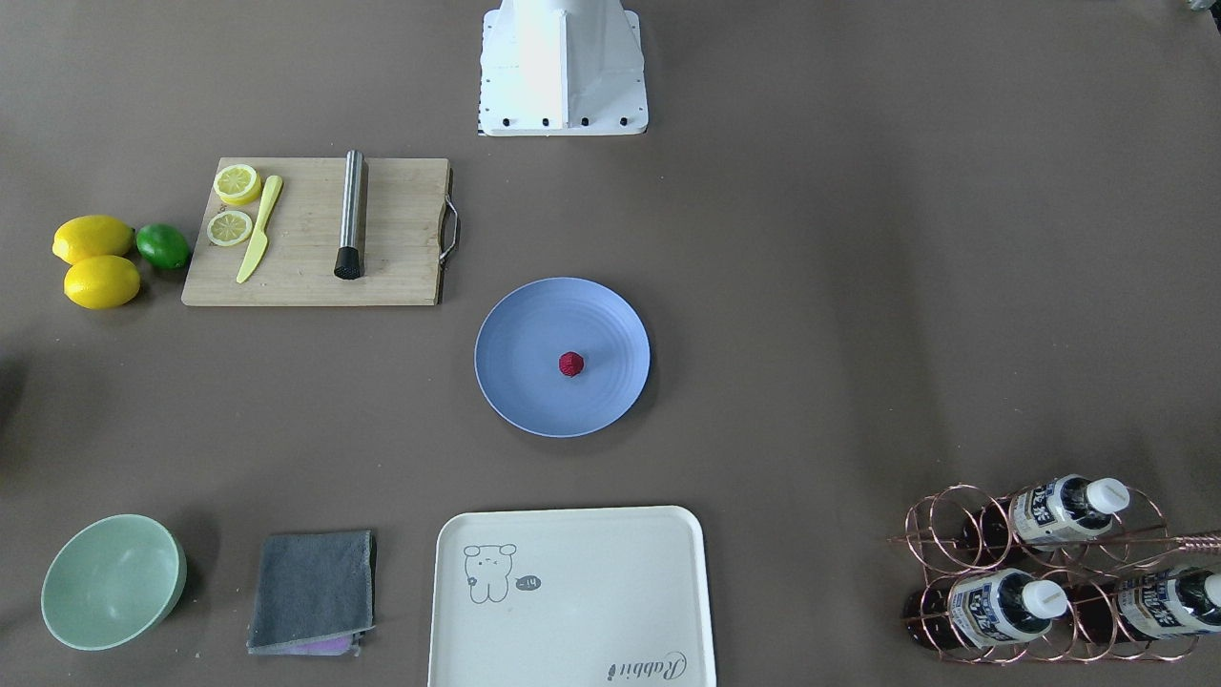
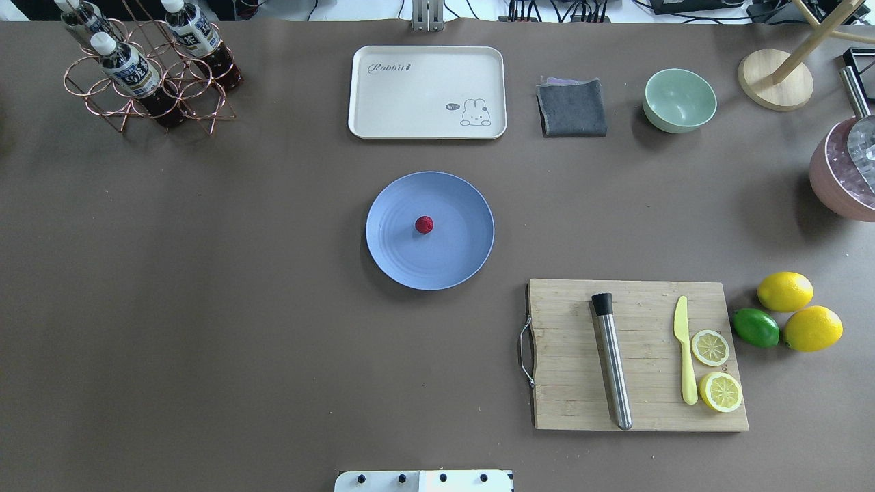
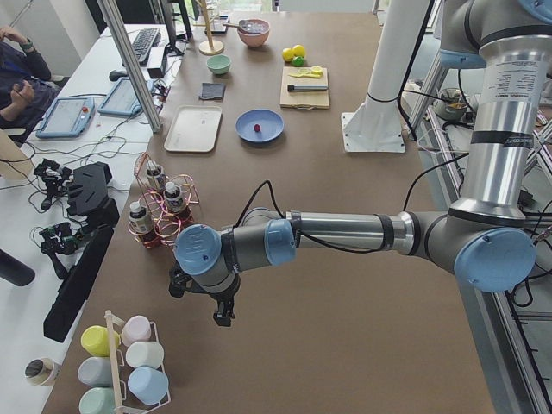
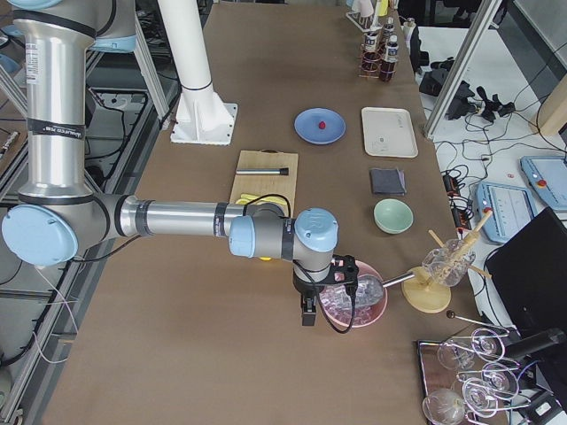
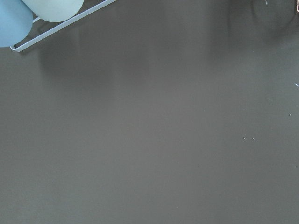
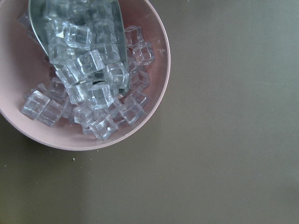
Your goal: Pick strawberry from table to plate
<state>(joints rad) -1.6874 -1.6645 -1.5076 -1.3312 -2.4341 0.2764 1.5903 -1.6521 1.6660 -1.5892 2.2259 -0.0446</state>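
Evidently little remained to fail. Nearest the side cameras, the left gripper hung over bare table and the right gripper hung near the pink ice bowl. Both pincers were open. Farther off, the strawberry sat at the centre of the blue plate, well apart from both grippers. Being roundish, it might roll off if an arm jarred the plate.

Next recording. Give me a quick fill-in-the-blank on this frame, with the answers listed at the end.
The strawberry lies on the light-blue ____, not on the table.
The wire rack holds ____ bottles.
Beside the two lemons lies one green ____.
On the cutting board, between the steel rod and the lemon slices, lies a yellow ____.
Missing words: plate; three; lime; knife.
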